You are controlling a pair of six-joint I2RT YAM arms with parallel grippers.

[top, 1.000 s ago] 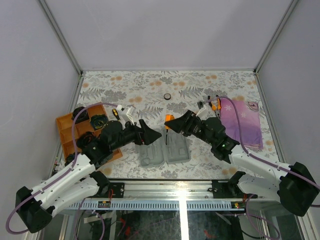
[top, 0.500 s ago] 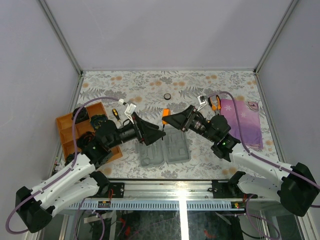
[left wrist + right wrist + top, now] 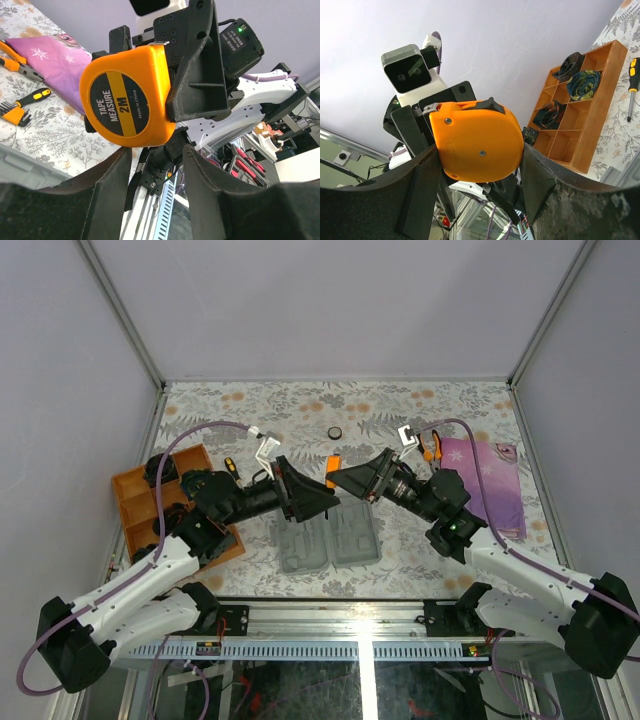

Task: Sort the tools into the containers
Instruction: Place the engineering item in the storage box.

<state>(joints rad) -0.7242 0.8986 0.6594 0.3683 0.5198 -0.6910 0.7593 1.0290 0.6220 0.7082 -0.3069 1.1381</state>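
right gripper (image 3: pixel 479 149): is pinching the round orange tape measure (image 3: pixel 477 142), with one finger pressing against each side of its casing, as its own wrist view is showing plainly.
left gripper (image 3: pixel 155 148): is facing the right gripper tip to tip. Its fingers are standing apart with the lower edge of the tape measure sitting right at their tips. Whether they are pressing on it cannot be told.
round orange tape measure: is hanging up off the table between the two grippers, by the far edge of the tool case, and is turning its labelled face toward the left wrist camera.
tool case (image 3: pixel 303 558): is lying open on the floral table (image 3: pixel 300 405) near the arms' bases, with two grey halves side by side and their moulded recesses facing up.
screwdriver (image 3: pixel 230 466): black and yellow in the handle, is lying on the table just beside the far right corner of the orange divided tray (image 3: pixel 135 502).
orange divided tray: is sitting at the left edge of the table and is holding dark rolled items in several compartments.
tape ring (image 3: pixel 335 432): is lying alone on the table beyond the grippers.
pliers (image 3: pixel 430 447): are lying just beside the left edge of the purple cloth (image 3: pixel 488 485).
bit set (image 3: pixel 12 112): is lying on the table near the pliers and the purple cloth.
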